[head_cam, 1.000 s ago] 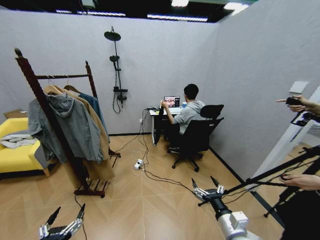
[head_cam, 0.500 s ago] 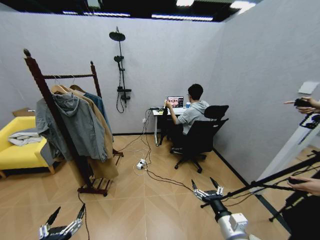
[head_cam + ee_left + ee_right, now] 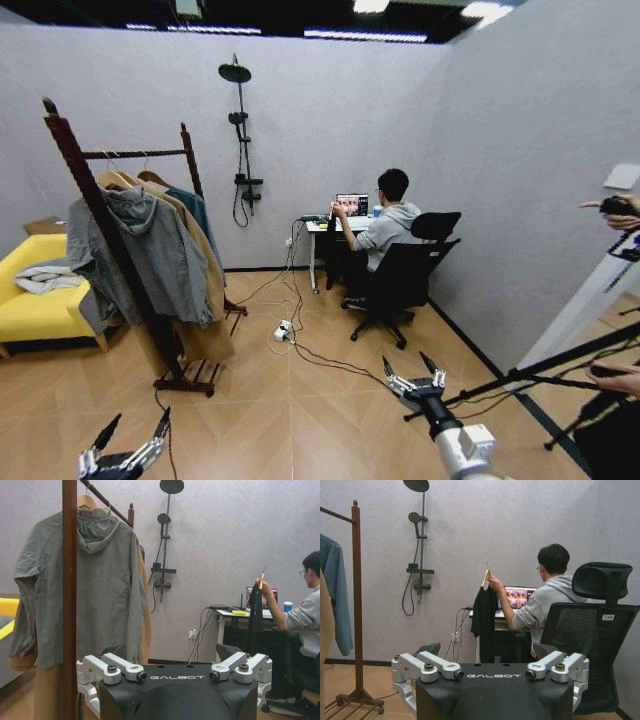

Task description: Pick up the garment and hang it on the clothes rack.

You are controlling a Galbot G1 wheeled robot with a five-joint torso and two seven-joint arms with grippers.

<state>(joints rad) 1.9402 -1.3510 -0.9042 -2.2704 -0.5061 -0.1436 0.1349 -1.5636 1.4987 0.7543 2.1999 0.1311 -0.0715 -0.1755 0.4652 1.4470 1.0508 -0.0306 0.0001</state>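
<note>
Over at about one o'clock from my head camera, by the far wall, a seated person (image 3: 385, 225) is holding the garment (image 3: 484, 616) up by its wooden hanger (image 3: 485, 577), right beside the counter (image 3: 322, 226) with the open laptop (image 3: 349, 204). That black top is hanging limp from the raised hand, clear of the floor, and my tools are well apart from it.

I am keeping my left tool (image 3: 128, 437) low at about seven o'clock, its two dark fingertips (image 3: 106, 431) spread apart and gripping nothing. My right tool (image 3: 412, 366) is reaching forward at about five o'clock, its fingers likewise parted and empty, above the wooden floor (image 3: 300, 420).

At ten o'clock the clothes rack (image 3: 96, 205) is standing on its slatted base, its dark reddish posts upright and its bar running back toward the wall. A grey hooded jacket (image 3: 150, 250) is hanging nearest me on that bar, with a tan coat (image 3: 206, 280) behind it and a teal-blue shirt (image 3: 195, 205) farthest back. A black shower pole (image 3: 240, 140) is fixed to the wall between the rack and the counter. A yellow sofa (image 3: 35, 305) is sitting at nine o'clock, beyond the rack.
</note>
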